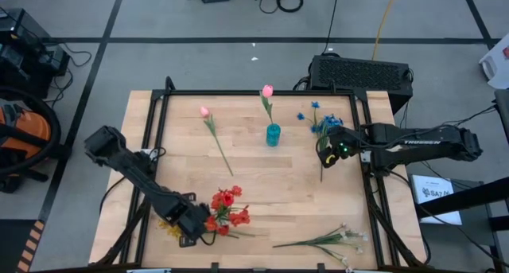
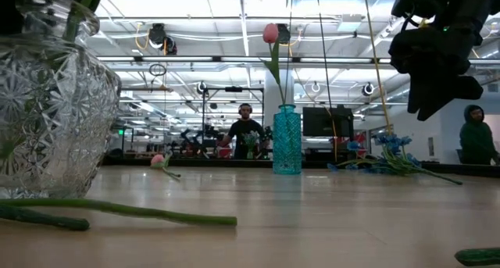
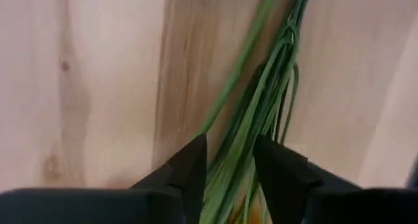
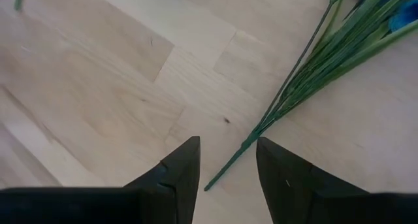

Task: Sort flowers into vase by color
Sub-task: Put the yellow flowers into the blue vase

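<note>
My left gripper (image 1: 196,224) points down at the near left of the table, between a yellow bunch (image 1: 169,226) and a red cluster (image 1: 227,208). In its wrist view the fingers (image 3: 193,175) stand narrowly apart on either side of a bundle of green stems (image 3: 261,100) that lies flat on the wood. My right gripper (image 1: 327,154) hangs open above the stem end (image 4: 230,164) of the blue sprays (image 1: 319,122), well clear of the table (image 2: 432,104). A teal vase (image 1: 273,134) holds one pink tulip (image 1: 267,91). Another pink tulip (image 1: 204,111) lies on the table. My left gripper comes at the green stem bundle (image 3: 233,164) from above, fingers across the stems, one on each side. The stems fill most of the gap. I cannot tell whether the fingers touch them. The bundle lies on the table.
A cut-glass vase (image 2: 47,104) stands at the near edge, close to the left gripper. White blooms (image 1: 328,241) lie at the near right. A loose green stem (image 2: 125,210) lies along the near edge. Bare wood (image 1: 270,185) spreads across the table's middle.
</note>
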Robot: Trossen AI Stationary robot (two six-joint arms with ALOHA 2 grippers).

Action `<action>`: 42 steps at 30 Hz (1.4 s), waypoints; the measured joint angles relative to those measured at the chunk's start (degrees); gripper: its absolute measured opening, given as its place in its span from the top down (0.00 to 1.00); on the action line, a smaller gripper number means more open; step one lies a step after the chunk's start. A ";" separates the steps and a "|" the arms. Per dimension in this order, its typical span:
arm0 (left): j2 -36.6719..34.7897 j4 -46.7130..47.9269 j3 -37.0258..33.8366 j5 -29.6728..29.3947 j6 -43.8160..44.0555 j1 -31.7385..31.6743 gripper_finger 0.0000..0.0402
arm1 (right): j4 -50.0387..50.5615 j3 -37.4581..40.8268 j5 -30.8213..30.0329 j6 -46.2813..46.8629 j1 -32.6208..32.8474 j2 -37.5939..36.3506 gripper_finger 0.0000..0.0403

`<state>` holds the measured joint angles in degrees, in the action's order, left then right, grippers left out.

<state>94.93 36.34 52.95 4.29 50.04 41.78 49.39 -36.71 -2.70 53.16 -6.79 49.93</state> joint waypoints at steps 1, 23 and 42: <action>0.76 -0.24 0.02 -0.03 -0.06 0.00 0.69 | -0.25 -0.01 -0.10 0.15 0.00 0.00 0.65; -2.58 18.59 0.49 1.55 -25.17 0.35 0.98 | -5.51 -0.02 -0.16 0.78 0.02 0.02 0.65; -11.01 43.95 3.52 -9.58 -86.35 -7.50 0.98 | -8.48 -0.02 -2.40 13.59 0.04 0.02 0.65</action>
<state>83.92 80.28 56.47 -5.29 -36.30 34.28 40.91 -36.73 -5.10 66.75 -6.75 49.95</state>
